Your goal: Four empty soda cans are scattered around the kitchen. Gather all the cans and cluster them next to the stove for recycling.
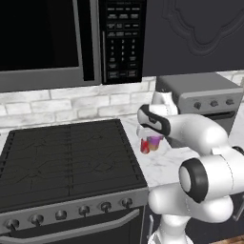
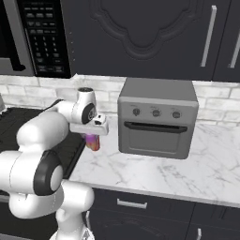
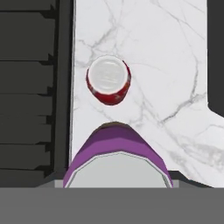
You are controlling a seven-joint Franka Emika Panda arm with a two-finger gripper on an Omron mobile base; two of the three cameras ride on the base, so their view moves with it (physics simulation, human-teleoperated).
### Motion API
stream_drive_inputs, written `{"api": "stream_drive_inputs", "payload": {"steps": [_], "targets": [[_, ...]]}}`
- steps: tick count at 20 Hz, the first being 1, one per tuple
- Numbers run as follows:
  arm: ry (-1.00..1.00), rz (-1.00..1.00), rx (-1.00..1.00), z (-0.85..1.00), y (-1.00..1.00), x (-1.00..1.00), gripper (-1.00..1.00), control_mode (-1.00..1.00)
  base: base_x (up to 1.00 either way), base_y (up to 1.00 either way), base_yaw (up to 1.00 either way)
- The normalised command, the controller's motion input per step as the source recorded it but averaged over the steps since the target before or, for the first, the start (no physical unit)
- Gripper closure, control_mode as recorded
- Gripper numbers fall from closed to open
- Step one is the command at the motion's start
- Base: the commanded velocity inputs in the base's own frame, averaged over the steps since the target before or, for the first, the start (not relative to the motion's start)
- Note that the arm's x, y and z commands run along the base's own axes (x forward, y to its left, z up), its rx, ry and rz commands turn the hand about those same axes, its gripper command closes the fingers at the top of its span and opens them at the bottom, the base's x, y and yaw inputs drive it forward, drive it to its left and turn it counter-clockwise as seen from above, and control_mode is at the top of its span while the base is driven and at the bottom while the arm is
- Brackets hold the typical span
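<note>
A purple-pink soda can (image 3: 118, 157) with an orange base sits in my gripper (image 1: 153, 138), whose fingers are shut on it; the fingertips show on either side of the can in the hand view. It hangs just above the white marble counter (image 1: 169, 162), close to the right edge of the black stove (image 1: 71, 157). A red soda can (image 3: 108, 81) with a silver top stands upright on the counter beside the stove (image 3: 30, 87), just beyond the held can. From the left base the red can (image 1: 145, 147) shows touching or nearly touching the purple can (image 1: 156, 141). From the right base the held can (image 2: 93, 142) hangs under the gripper (image 2: 92, 136).
A grey toaster oven (image 2: 157, 117) stands on the counter (image 2: 187, 164) right of the cans, near the wall. The black microwave (image 1: 47, 38) with its keypad hangs over the stove. Dark upper cabinets (image 2: 140, 33) are above, and open marble lies before the toaster oven.
</note>
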Motion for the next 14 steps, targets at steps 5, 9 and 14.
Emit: {"api": "stream_drive_inputs", "payload": {"steps": [5, 9, 14], "targets": [[0.0, 0.0, 0.0, -0.29, 0.0, 0.07, 1.0, -1.0, 0.0, 0.0, 0.0], [0.0, 0.0, 0.0, -0.24, 0.0, 0.06, 1.0, -1.0, 0.0, 0.0, 0.0], [0.0, 0.0, 0.0, -0.19, 0.0, 0.06, 1.0, -1.0, 0.0, 0.0, 0.0]]}}
